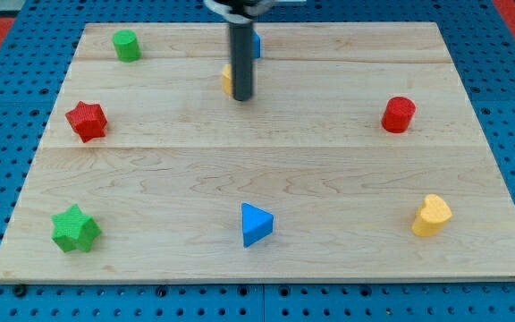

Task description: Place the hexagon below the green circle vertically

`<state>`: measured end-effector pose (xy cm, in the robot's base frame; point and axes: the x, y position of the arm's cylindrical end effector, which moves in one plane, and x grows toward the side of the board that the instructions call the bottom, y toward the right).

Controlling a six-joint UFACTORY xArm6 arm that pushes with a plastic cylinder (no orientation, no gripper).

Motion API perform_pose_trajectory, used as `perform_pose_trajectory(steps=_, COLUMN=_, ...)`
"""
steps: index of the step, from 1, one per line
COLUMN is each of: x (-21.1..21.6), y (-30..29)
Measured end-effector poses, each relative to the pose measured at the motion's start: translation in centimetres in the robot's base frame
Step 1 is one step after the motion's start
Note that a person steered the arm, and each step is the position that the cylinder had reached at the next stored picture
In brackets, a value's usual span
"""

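The green circle (127,45) is a short cylinder at the board's top left. A yellow block (227,79), likely the hexagon, shows only as a sliver at the left of my rod near the top centre; its shape is mostly hidden. My tip (242,97) rests on the board, touching or just at the right of that yellow block. A blue block (256,43) peeks out behind the rod at the right, its shape hidden.
A red star (87,120) lies at the left, a green star (75,229) at the bottom left, a blue triangle (256,224) at the bottom centre, a yellow heart (432,216) at the bottom right, a red cylinder (399,114) at the right. The wooden board (329,170) sits on blue pegboard.
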<state>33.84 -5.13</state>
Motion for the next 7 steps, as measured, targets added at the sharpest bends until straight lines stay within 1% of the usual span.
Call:
perform_pose_trajectory(steps=1, x=0.7, y=-0.1)
perform_pose_trajectory(steps=2, x=3.2, y=6.4)
perform_pose_trajectory(steps=3, x=1.4, y=12.2)
perform_pose_trajectory(steps=4, x=-2.3, y=12.8)
perform_pose_trajectory(steps=5, x=-5.1, y=11.9)
perform_pose_trajectory(steps=6, x=-5.7, y=7.8)
perform_pose_trajectory(steps=7, x=-5.1, y=2.1)
